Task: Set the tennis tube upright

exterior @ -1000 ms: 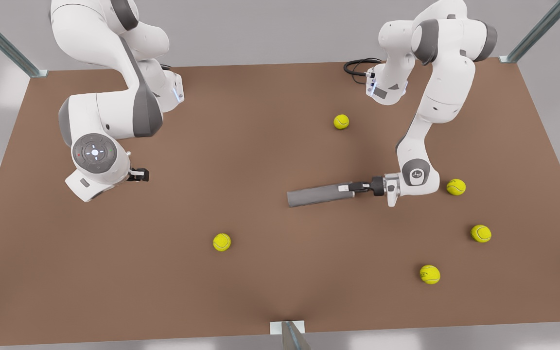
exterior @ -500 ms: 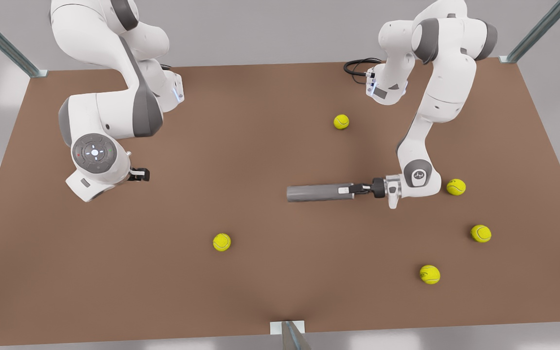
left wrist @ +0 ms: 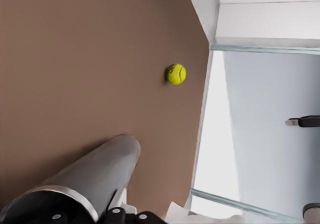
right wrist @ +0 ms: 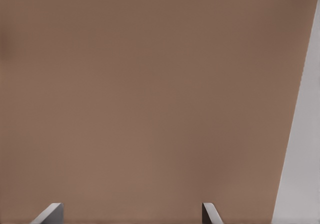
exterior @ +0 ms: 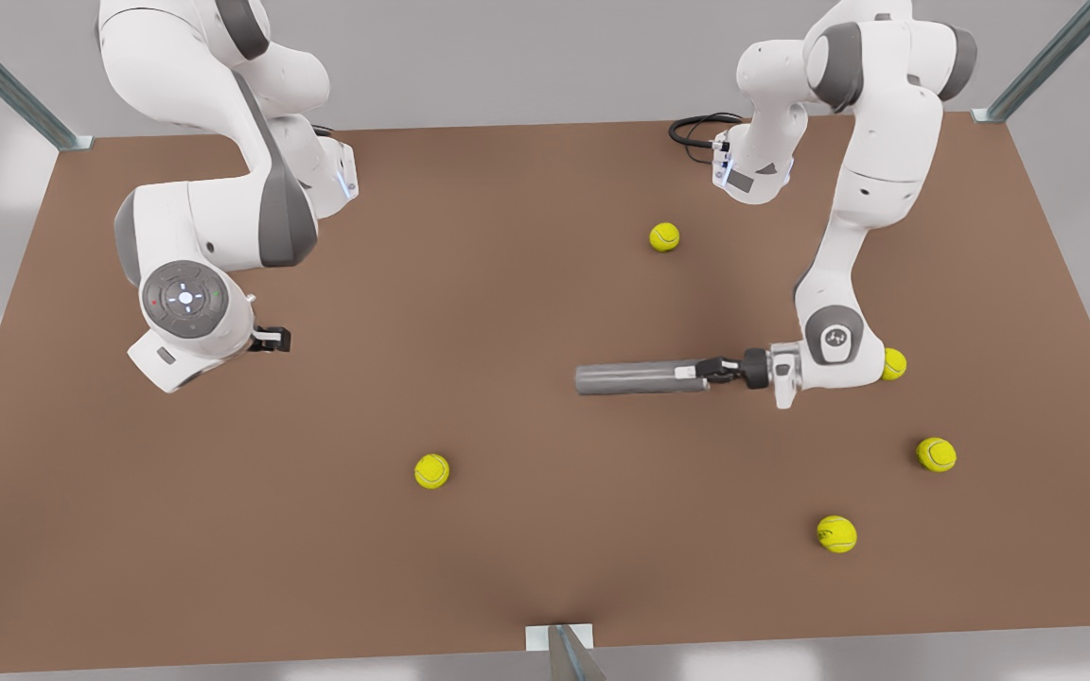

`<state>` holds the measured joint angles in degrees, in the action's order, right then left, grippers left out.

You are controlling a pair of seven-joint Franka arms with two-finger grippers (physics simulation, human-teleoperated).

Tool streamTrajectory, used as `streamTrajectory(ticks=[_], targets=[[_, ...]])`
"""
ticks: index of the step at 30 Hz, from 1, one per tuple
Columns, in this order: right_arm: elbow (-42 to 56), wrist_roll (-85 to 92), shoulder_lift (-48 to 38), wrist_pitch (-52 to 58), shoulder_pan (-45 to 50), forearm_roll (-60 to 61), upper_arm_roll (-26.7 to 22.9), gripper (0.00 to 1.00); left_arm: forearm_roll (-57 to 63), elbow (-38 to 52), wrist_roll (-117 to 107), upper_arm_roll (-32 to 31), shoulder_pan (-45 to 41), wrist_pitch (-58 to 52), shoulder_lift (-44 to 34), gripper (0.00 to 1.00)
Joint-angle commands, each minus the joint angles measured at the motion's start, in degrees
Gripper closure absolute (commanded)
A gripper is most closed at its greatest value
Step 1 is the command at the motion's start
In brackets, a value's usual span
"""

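The tennis tube (exterior: 635, 378) is a slim grey cylinder lying nearly level just right of the table's middle in the front view. My left gripper (exterior: 711, 369) is shut on the tube's end toward the front view's right. In the left wrist view the tube (left wrist: 95, 176) runs away from the camera, its rimmed dark mouth nearest the fingers. My right gripper (exterior: 272, 339) waits over the table on the front view's left. It is open (right wrist: 131, 215), with bare table between its fingertips.
Several yellow-green tennis balls lie on the brown table (exterior: 507, 567): one at the back (exterior: 664, 236), one toward the front (exterior: 431, 470), and two at the right (exterior: 936, 454) (exterior: 836, 533). Another (exterior: 895, 363) is half hidden behind the left wrist. A black cable (exterior: 696, 128) loops at the back edge.
The left gripper has shifted toward the front view's right, carrying the tube with it. The tube has swung from a slight slant to nearly level. The right arm has not moved.
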<state>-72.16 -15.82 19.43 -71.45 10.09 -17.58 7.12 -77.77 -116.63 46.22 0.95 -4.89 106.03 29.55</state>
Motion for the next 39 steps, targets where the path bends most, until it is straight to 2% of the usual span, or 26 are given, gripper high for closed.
streamTrajectory(ticks=[1, 17, 27, 39], targets=[[0.0, 0.0, -0.01, 0.0, 0.01, 0.01, 0.0, 0.0, 3.94, 0.0, -0.34, 0.28, -0.12, -0.03, -0.19, 0.79], [0.0, 0.0, -0.01, 0.0, -0.07, -0.17, 0.0, 0.0, 21.78, 0.17, -7.72, 6.43, -0.03, 0.41, -10.56, 0.79], [0.0, 0.0, -0.01, 0.0, -0.16, -0.17, 0.0, 0.0, 23.63, 0.53, -7.98, 6.69, -0.03, 0.49, -11.62, 0.79], [0.09, 0.0, -0.01, 0.0, -0.07, -0.34, 0.0, 0.0, 31.89, 4.22, -9.13, 8.1, 0.76, 0.49, -12.76, 0.79]])
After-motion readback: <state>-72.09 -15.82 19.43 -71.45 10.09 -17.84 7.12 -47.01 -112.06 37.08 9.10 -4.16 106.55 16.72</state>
